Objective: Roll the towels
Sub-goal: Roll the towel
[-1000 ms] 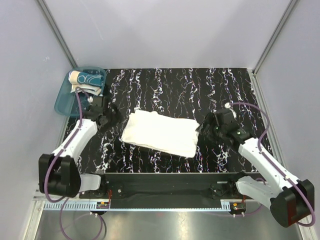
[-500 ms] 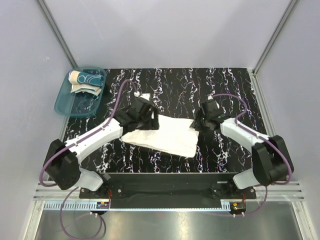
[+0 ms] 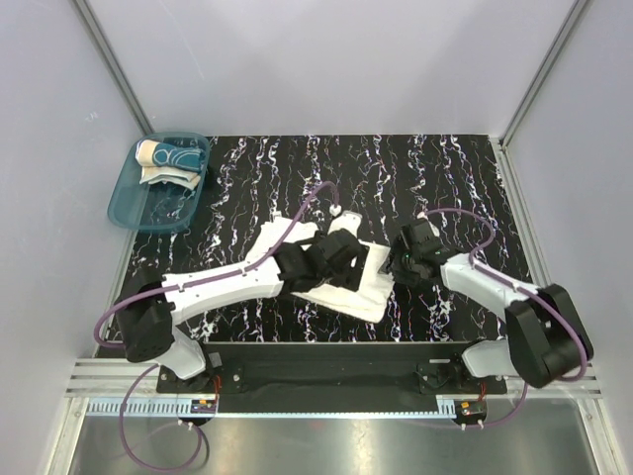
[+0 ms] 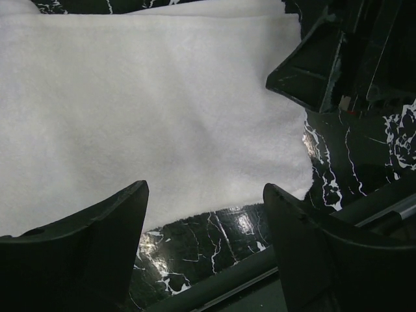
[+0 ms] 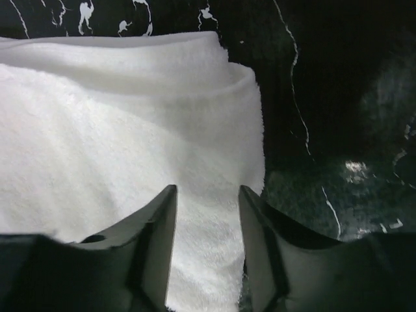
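Now, status:
white towel point(image 3: 265, 247): flat, long axis ran far-left to near-right
left gripper point(image 4: 205, 195): spread above its near edge
right gripper point(image 5: 207, 195): pinched its right end

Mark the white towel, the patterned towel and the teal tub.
white towel point(image 4: 162, 97): left wrist view, middle of its flat top face.
patterned towel point(image 3: 170, 156): top external view, its teal-printed fold.
teal tub point(image 3: 148, 210): top external view, bare floor at its near end.

top: high, looking down | wrists: close, likely sharing white towel point(image 4: 162, 110)
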Tool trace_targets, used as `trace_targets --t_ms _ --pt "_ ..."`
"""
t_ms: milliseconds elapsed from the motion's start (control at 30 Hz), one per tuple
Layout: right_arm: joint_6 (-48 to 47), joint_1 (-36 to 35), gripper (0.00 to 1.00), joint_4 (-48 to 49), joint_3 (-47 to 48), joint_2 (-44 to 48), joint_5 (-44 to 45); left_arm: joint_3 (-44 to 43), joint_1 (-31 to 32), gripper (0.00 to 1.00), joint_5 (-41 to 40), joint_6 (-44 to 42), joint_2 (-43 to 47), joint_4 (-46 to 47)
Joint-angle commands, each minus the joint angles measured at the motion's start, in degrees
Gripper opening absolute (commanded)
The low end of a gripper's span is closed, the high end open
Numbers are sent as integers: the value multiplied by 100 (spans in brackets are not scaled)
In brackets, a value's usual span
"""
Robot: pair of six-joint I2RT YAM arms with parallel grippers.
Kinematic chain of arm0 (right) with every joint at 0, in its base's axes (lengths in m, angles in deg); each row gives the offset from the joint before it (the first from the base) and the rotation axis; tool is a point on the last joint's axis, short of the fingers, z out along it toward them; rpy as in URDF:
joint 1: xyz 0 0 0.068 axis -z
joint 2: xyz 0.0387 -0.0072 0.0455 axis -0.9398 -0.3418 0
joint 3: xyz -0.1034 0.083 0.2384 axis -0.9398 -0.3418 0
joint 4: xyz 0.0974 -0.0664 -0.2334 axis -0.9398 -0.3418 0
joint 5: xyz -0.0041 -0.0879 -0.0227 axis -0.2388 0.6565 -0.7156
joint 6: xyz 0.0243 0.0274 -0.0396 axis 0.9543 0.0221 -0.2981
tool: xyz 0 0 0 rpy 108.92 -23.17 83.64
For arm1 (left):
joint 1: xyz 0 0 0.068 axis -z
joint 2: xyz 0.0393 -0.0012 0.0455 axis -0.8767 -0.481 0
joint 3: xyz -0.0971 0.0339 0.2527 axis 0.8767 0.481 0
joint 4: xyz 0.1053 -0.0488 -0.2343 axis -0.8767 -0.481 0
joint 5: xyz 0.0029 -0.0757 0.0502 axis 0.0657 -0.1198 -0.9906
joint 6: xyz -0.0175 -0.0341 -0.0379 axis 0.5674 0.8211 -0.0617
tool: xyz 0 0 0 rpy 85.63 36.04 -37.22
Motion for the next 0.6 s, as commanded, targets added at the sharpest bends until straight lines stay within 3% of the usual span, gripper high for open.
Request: trace_targets --t_ms 0,33,100,267,433,567 --pt "50 -45 57 -665 460 591 472 -170 200 75 -633 -196 81 528" --pt "-38 -45 74 -806 689 662 586 -126 305 75 -607 -240 99 643" --pt "-353 77 86 -1438 1550 654 999 -82 463 75 -492 -564 73 1038" --pt "-812 1087 91 -2703 3106 486 1404 129 1079 75 -493 -1154 -260 1734" --pt "-1049 2089 91 -2969 3276 767 1019 -46 1342 75 -334 -1172 -919 2033" --pt "-1120 2301 92 -3022 2978 1048 808 -520 1563 75 -622 -1277 -1568 1753"
